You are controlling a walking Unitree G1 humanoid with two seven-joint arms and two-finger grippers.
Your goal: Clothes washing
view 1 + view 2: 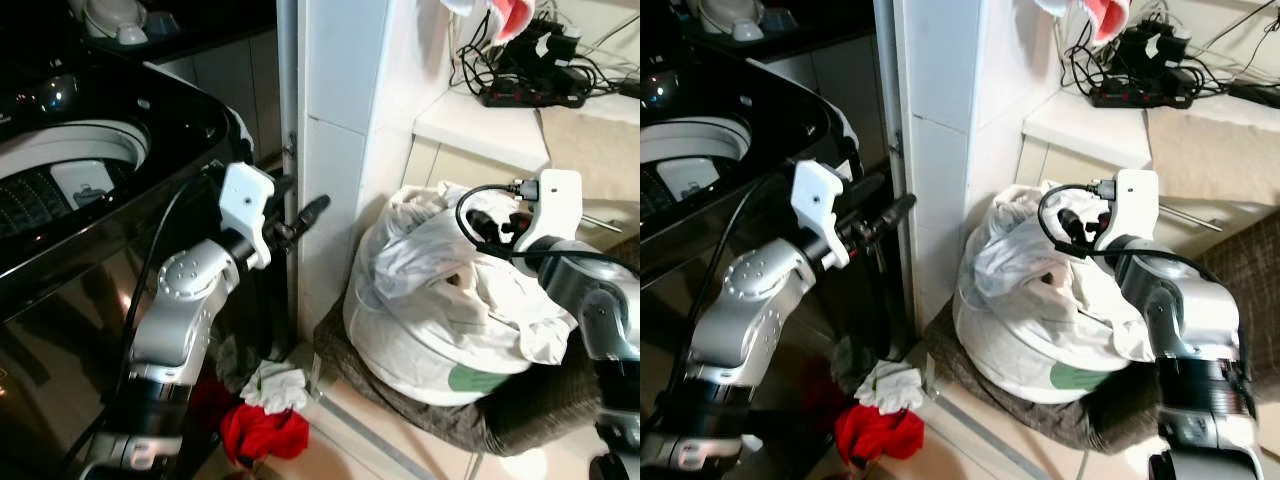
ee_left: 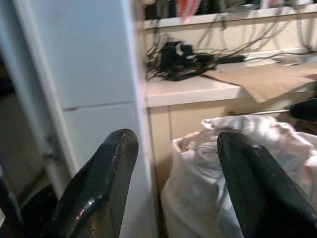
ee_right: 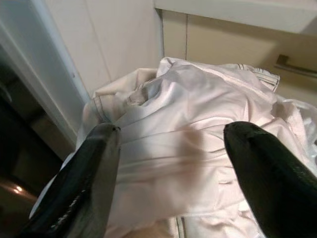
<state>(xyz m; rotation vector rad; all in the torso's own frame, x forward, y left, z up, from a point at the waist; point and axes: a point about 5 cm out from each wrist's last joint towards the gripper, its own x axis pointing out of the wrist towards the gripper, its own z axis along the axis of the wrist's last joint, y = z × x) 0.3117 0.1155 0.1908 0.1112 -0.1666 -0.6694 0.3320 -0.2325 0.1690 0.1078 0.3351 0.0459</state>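
The step in hand looks like taking a garment from the white laundry pile (image 3: 193, 148) to load the washing machine (image 1: 70, 170). To do it well, the right gripper (image 3: 168, 163) should sink its fingers into a raised fold, not the flat cloth, and pinch one layer so a single piece lifts free.

The right gripper's fingers are spread wide with nothing between them; the white cloth lies just beyond their tips, the nearest folds between the two fingers, a cupboard front further off. That arm is bent, wrist above the heap.

The left gripper (image 2: 178, 188) is also spread and empty, held raised beside the machine's corner, its fingers aimed past the white pillar (image 2: 94, 74) toward the pile. Red clothes (image 1: 262, 432) lie on the floor below it.
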